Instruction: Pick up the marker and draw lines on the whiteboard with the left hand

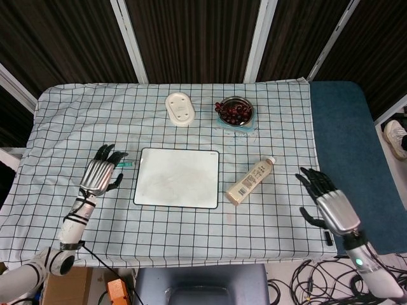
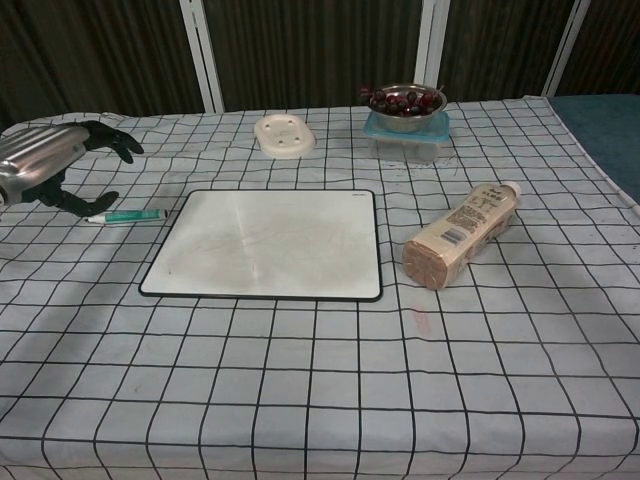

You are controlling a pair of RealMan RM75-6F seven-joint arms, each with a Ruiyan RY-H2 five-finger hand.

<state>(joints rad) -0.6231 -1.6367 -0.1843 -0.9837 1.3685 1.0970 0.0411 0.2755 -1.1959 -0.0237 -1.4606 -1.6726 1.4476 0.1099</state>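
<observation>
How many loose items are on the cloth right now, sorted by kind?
Marker: 1
Whiteboard: 1
Bottle: 1
Soap dish: 1
Bowl of fruit: 1
Clear container under the bowl: 1
Small black item: 1
Total: 7

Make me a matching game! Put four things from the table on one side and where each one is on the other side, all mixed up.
Things:
1. marker
2. bottle
3. bowl of cherries
4. soap dish

Places:
A. lying on its side, right of the whiteboard
B. on a clear box at the back
C. just left of the whiteboard, by the left hand
D. behind the whiteboard, left of the bowl

Pairs: 1-C, 2-A, 3-B, 4-D
</observation>
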